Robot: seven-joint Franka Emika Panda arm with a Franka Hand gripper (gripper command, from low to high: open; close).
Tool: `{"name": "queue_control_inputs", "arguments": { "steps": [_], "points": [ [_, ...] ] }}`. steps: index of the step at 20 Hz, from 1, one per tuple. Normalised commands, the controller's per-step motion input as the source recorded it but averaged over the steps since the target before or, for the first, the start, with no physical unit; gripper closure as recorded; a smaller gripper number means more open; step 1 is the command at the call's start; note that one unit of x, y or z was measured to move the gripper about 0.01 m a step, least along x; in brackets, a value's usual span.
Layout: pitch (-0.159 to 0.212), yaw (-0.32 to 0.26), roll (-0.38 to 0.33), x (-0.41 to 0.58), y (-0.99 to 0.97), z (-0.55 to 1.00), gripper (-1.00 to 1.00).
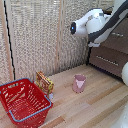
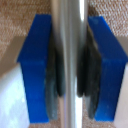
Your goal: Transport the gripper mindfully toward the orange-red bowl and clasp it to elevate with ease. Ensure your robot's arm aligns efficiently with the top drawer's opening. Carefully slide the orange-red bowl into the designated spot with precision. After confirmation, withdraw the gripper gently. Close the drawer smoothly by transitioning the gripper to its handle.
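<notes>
In the exterior view the robot's arm [image 1: 97, 25] reaches toward the dark top drawer [image 1: 120, 37] at the exterior view's right; a red wire basket [image 1: 22, 100], a small box [image 1: 45, 82] and a pink cup [image 1: 79, 83] sit on the tabletop [image 1: 95, 107], and the orange-red bowl is nowhere visible — presumably already stowed. In the wrist view the end effector [image 2: 69, 65] is clenched on the handle [image 2: 69, 30], blue fingers [image 2: 36, 65] pressing both sides. The bar looks rigid, smooth and slippery — best held mid-length, pushed squarely.
</notes>
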Motion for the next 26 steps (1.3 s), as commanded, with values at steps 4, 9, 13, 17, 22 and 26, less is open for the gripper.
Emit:
{"name": "queue_control_inputs", "arguments": {
  "steps": [4,9,13,17,22,26],
  "points": [
    [0.073,0.117,0.002,0.136,-0.79,0.12,1.0],
    [0.023,0.113,0.03,0.174,-0.87,0.21,1.0],
    [0.027,0.108,0.023,0.168,-0.62,0.14,1.0],
    [0.047,0.079,0.0,0.113,-0.03,0.13,-1.0],
    [0.107,0.033,0.0,0.161,-0.11,0.31,-1.0],
    [0.115,0.006,-0.005,0.224,0.01,0.17,-1.0]
  ]
}}
